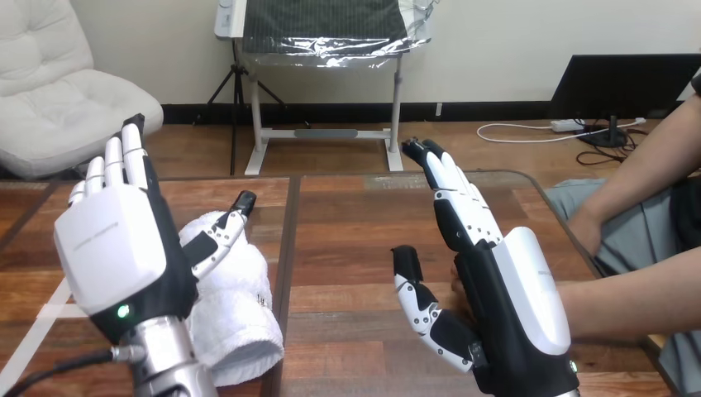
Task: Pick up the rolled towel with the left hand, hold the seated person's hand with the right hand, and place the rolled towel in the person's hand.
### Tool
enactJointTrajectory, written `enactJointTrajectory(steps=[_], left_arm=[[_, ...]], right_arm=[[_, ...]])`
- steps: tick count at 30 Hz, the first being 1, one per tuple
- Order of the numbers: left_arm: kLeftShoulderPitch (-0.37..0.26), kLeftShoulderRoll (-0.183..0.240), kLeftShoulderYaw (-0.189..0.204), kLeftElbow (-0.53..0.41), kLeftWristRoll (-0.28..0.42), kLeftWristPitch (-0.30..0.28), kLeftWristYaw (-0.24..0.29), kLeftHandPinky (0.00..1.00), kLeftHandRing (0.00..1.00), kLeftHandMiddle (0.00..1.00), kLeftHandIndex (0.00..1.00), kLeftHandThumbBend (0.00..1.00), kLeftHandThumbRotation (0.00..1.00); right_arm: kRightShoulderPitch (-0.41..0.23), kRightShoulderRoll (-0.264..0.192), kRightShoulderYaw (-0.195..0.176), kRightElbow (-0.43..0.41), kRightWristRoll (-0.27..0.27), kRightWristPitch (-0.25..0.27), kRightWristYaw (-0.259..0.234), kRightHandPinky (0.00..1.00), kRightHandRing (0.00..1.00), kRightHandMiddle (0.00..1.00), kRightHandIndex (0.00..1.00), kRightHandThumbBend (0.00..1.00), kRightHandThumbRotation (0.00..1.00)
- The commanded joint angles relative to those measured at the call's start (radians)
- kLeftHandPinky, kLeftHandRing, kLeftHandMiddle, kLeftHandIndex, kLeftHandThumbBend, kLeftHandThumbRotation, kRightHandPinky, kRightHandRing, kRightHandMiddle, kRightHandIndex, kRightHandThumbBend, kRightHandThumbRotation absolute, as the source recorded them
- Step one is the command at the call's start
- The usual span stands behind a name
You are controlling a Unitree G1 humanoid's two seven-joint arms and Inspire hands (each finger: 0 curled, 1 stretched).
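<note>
On the brown wooden bench (pixel 355 248), the white rolled terry towel (pixel 240 318) is lying beside the spread left hand (pixel 116 248); the straight-fingered right hand (pixel 512 306) is covering the person's hand (pixel 456 279). Towel grasp seems next.

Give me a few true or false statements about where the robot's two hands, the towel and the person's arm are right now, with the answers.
1. The left hand has straight fingers, not curled round the rolled towel. True.
2. The rolled towel lies at the right side of the table, next to the person. False: it lies at the table's left side, by the left hand.
3. The right hand is closed into a fist. False: its fingers are straight and it holds nothing.
4. The person's forearm comes in from the view's right toward the right hand. True.
</note>
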Motion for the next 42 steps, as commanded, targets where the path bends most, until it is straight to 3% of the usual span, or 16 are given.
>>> enactJointTrajectory(steps=[1, 26, 42], left_arm=[[-0.077, 0.017, -0.022, -0.029, 0.037, 0.045, -0.052, 0.81, 0.87, 0.91, 0.93, 0.85, 0.73], [-0.177, 0.025, -0.056, 0.016, 0.024, 0.204, -0.335, 0.81, 0.86, 0.90, 0.91, 0.83, 0.77], [-0.234, 0.033, -0.072, 0.119, 0.002, 0.253, -0.370, 0.74, 0.80, 0.85, 0.88, 0.83, 0.77]], right_arm=[[-0.047, 0.018, -0.021, -0.030, 0.005, 0.013, -0.002, 1.00, 1.00, 1.00, 0.98, 0.01, 0.00], [-0.050, 0.013, -0.026, -0.047, 0.019, 0.043, 0.035, 1.00, 1.00, 1.00, 0.98, 0.02, 0.00], [-0.046, 0.010, -0.029, -0.066, 0.022, 0.070, 0.068, 1.00, 1.00, 1.00, 0.99, 0.04, 0.00]])
